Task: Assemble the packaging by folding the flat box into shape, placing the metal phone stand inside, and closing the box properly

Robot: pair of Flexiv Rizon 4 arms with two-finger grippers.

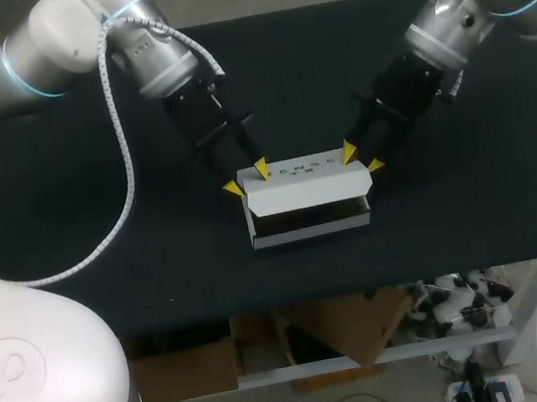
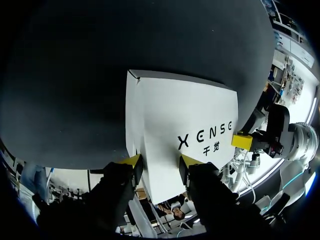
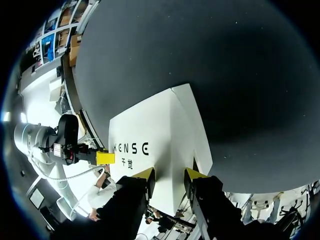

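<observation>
Box (image 1: 305,187) pinched at both ends by my left gripper (image 1: 247,178) and right gripper (image 1: 361,158)
Each gripper's fingers are narrow, gripping one end. The box's long axis runs straight from one gripper to the other, equally near both. Its front looks unclosed to me. The top carries dark print.

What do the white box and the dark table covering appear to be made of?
The box looks like thin white cardboard with a matte finish: it has sharp fold creases and flat panels. The table covering seems to be a dark matte cloth or felt, as it shows no glare; its exact material is unclear.
</observation>
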